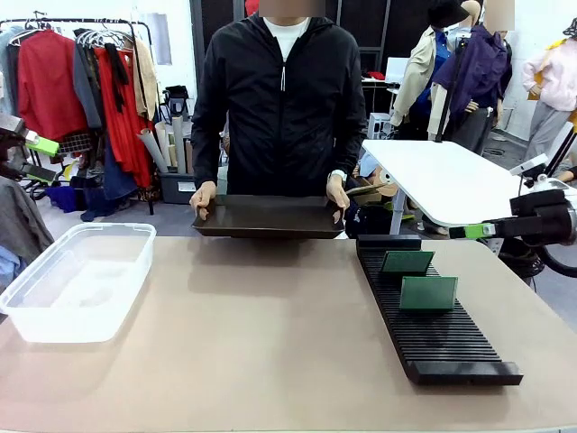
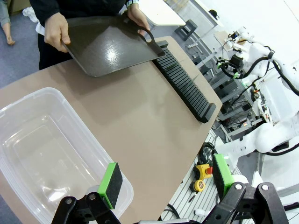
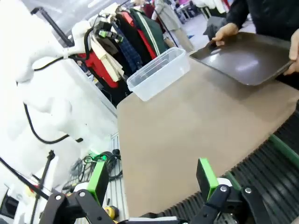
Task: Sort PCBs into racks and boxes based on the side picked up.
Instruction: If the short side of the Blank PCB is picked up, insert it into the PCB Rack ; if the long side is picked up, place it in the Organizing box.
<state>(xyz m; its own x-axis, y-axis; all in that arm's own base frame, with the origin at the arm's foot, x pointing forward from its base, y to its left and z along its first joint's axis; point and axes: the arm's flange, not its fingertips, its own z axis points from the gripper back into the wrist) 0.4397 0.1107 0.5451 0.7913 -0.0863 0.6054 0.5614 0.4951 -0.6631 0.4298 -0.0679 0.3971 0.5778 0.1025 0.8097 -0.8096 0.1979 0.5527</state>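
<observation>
1. Right now, from the front, a person's two hands (image 1: 204, 197) grasp a dark tray (image 1: 268, 217) at the far edge; two PCBs (image 1: 427, 293) stand in the one black rack (image 1: 437, 317); one clear box (image 1: 77, 279) holds none.
2. Left wrist view: left gripper (image 2: 166, 183) gapes wide over the box rim.
3. Right wrist view: right gripper (image 3: 152, 175) spread, nothing held; a board must be offered next, I'd judge.
</observation>
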